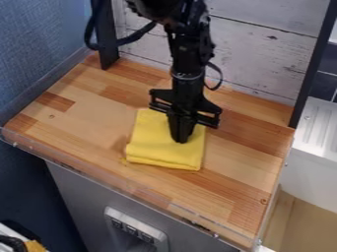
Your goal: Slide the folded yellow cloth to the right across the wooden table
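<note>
A yellow cloth (pixel 148 147) is lying folded into a rough square near the middle of the wooden tabletop (pixel 85 113), its layers showing along the near edge; the black gripper (pixel 182 140) is hanging straight over it, with its tips low against the cloth's upper face, right of the fold's centre as the camera is seeing it; its two fingers are standing together, though whether they are pinching any fabric between them cannot be told, since no ridge or lifted fold is showing. The step in hand is seeming to be one of contact at the cloth rather than of carrying, as the whole square is lying flat on the wood; a move from here is likely calling for a check on whether fabric is caught, and for light downward pressure, lest the layers skid or bunch. Above the cloth, the wrist is running nearly vertical, the gripper's crossbar slanting down toward the right; the black arm (pixel 189 59) is coming in from the top edge, a loose cable looping at its left; beyond, whitewashed planks (pixel 263 54) are backing the tabletop, while a white ribbed surface (pixel 317 125) is sitting past its right edge.
</note>
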Controlling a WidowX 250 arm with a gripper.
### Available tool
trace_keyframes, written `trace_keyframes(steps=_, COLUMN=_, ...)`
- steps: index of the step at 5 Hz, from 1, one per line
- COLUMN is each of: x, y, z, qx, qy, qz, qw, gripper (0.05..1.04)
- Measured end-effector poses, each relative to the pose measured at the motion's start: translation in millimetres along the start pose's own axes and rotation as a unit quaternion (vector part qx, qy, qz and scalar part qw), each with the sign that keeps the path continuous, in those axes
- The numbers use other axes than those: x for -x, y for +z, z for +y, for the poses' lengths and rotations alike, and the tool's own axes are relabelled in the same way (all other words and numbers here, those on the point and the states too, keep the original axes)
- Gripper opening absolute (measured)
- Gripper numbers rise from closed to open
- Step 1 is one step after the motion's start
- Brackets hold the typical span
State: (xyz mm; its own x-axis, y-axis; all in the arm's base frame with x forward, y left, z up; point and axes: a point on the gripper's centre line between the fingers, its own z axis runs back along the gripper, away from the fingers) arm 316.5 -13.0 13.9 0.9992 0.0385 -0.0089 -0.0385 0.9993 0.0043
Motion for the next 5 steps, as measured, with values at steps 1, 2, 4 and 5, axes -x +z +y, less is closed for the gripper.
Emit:
trace_keyframes(steps=1, x=1.0, y=6.1, z=-11.7, qx=0.000, qy=-0.012, qz=0.015, qw=0.9998, gripper=0.240)
trace_keyframes(steps=2, x=-0.3, y=21.1, z=-24.5, qx=0.001, qy=-0.017, qz=0.019, qw=0.9997, gripper=0.488)
trace_keyframes(steps=4, x=-7.2, y=67.8, z=-50.8, qx=0.001, qy=-0.025, qz=0.008, qw=0.9997, gripper=0.989)
trace_keyframes(steps=5, x=-12.3, y=86.6, z=-57.1, qx=0.001, qy=-0.022, qz=0.002, qw=0.9998, gripper=0.999)
